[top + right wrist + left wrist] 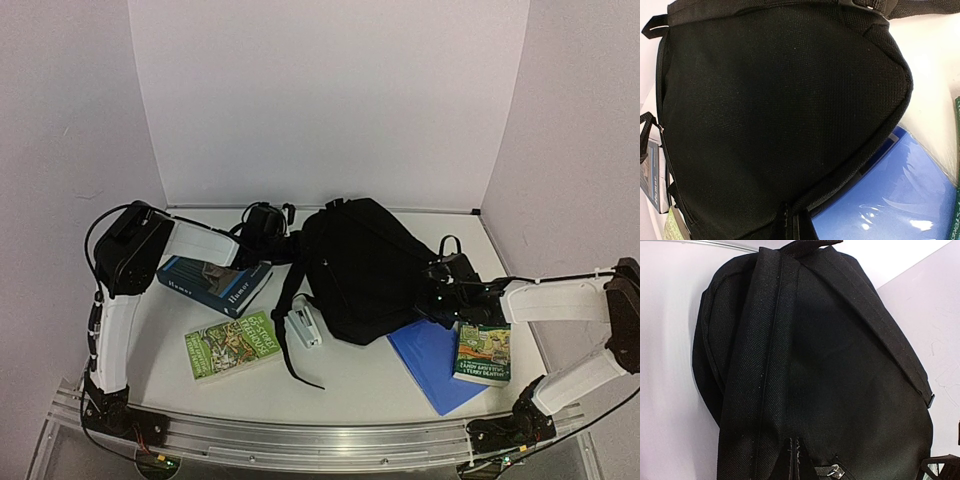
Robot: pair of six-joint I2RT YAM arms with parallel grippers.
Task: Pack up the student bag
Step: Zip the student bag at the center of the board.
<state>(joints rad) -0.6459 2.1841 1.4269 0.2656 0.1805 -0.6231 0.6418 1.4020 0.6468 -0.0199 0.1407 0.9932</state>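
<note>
Near student bag [365,265], book [213,282] (spine: "Humor")

Black student bag [365,265]; blue folder [430,362]

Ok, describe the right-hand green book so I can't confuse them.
Start at the black student bag in the middle. A blue folder pokes out from under its near right side. The green book overlaps that folder's right edge; the other green book lies on bare table, left.

top: high, from near edge, whole table [360,385] | both wrists: close-up, opposite sides of student bag [365,265]
</note>
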